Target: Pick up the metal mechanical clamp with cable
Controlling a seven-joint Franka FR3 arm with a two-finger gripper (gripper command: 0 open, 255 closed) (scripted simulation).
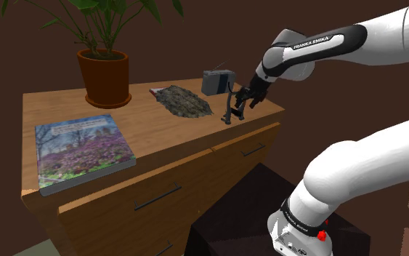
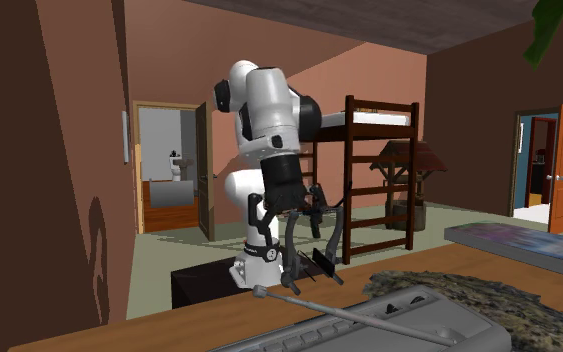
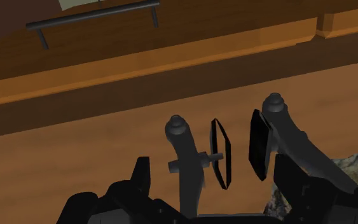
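Upright metal clamp [image 1: 231, 109] is being straddled by the parted gripper [image 1: 243, 97]; toppling is likely being risked by off-centre closing.

shoulder view above dresser [image 1: 159, 127]; second exterior view opposite, low, close

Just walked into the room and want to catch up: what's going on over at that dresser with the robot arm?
A white Franka arm reaches over the wooden dresser. Its black gripper is right at the dark metal clamp, which stands upright near the dresser's front edge. The clamp is not gripped. A small grey radio, a rough grey heap, a book and a potted plant sit on the same top, away from the gripper.
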